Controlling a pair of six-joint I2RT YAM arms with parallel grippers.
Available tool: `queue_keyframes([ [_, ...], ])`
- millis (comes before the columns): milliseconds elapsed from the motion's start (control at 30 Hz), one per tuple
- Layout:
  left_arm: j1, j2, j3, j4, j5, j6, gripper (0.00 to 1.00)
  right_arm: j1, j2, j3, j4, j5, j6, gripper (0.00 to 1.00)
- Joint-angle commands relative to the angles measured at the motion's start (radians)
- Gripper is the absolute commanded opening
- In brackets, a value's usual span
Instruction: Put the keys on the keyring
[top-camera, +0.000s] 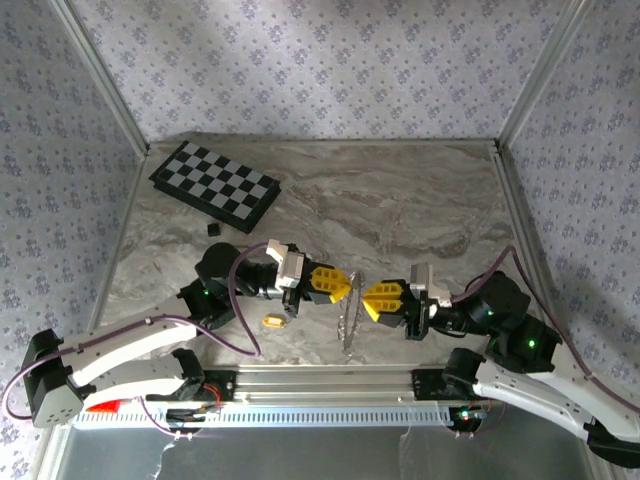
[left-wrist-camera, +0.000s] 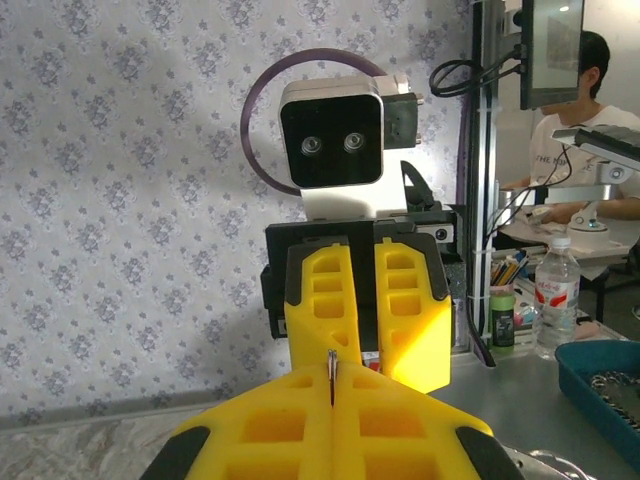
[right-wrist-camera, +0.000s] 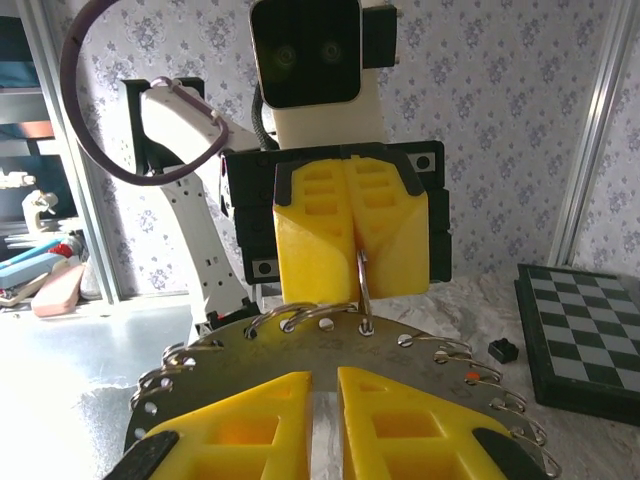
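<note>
– Between the two sets of fingertips, what is recorded?

– One keyring (top-camera: 351, 318), a silver plate with small wire rings fanned round its rim. It stands on edge in the gap where the left gripper (top-camera: 345, 288) and the right gripper (top-camera: 368, 297) face each other tip to tip.

– State of the left gripper?

– Closed. Both wrist views show its yellow fingers (right-wrist-camera: 310, 235) pressed together on a thin wire loop at the keyring's rim.

– And the right?

– Its fingers (right-wrist-camera: 420, 430) stand a narrow slit apart, hard against the near edge of the plate. Whether they pinch that edge, I cannot tell.

– Location of the keys?

– One small yellow-gold piece (top-camera: 272, 322) lies on the marbled table (top-camera: 400, 210). It is near the left gripper, back from its fingertips on the side toward the arm bases. It is touching no finger and is apart from the keyring.

– Other items?

– A black-and-white checkerboard (top-camera: 214, 185) lies well beyond the left gripper, toward the far left corner. A small black piece (top-camera: 212, 229) sits just off the board's near edge, between the board and that gripper.
</note>
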Motion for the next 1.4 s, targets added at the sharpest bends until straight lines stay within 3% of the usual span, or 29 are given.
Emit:
queue_keyframes([
  [0, -0.008, 0.002, 0.013, 0.077, 0.030, -0.008, 0.00, 0.016, 0.001, -0.013, 0.055, 0.019, -0.005, 0.15],
  [600, -0.017, 0.029, -0.002, 0.114, 0.035, -0.021, 0.00, 0.078, 0.013, -0.056, 0.144, 0.134, -0.021, 0.14],
  [867, -0.017, 0.018, -0.003, 0.109, 0.030, -0.013, 0.00, 0.084, -0.023, -0.075, 0.138, 0.163, -0.012, 0.26],
  [1367, -0.023, 0.011, -0.003, 0.091, 0.027, -0.003, 0.00, 0.086, -0.033, -0.095, 0.172, 0.190, -0.009, 0.22],
])
